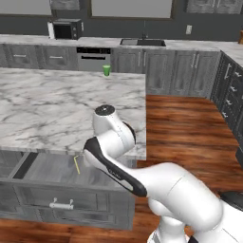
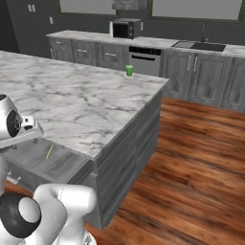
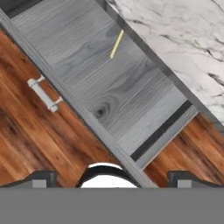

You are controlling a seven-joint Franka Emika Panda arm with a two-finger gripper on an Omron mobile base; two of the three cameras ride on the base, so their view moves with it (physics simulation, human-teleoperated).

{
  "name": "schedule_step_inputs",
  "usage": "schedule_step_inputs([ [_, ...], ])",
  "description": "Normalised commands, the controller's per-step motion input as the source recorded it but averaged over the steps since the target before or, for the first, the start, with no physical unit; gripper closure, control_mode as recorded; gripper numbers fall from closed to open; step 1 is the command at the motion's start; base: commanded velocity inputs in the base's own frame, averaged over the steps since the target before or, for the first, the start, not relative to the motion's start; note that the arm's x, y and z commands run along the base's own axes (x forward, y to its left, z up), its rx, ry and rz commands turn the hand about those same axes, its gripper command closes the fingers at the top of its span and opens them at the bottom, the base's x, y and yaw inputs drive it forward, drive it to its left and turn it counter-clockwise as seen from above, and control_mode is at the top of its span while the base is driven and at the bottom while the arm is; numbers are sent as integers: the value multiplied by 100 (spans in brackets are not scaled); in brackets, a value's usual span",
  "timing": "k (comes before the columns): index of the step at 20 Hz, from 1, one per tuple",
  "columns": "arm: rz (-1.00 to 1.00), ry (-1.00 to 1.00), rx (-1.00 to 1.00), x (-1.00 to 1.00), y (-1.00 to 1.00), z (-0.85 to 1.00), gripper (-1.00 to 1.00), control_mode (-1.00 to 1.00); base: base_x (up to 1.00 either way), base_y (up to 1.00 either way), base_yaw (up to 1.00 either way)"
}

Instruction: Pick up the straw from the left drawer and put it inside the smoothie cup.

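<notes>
The gripper [image 3: 109, 179] was spread open and empty. The straw [image 3: 116, 43] lay well ahead of it in the left drawer [image 3: 109, 92], its long axis running nearly straight away from the fingertips.

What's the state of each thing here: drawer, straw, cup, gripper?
left drawer: pulled open.
straw: lying flat in the drawer, untouched.
smoothie cup: upright on the counter's far edge, no straw in it.
gripper: open, above the drawer, holding nothing.
</notes>
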Motion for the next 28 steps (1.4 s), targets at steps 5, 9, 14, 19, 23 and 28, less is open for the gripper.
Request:
schedule_step_inputs([
  [5,3,0,9,0,88,-67,-100,-100,0,0,0],
  [9,0,0,1,0,34,-58,-100,-100,0,0,0],
  [14,0,-10,2,18,2,-49,-100,-100,0,0,0],
  [19,0,-6,9,19,0,-47,-100,-100,0,0,0],
  [23,0,0,3,16,0,-30,-100,-100,0,0,0],
  [28,0,0,0,13,0,-28,-100,-100,0,0,0],
])
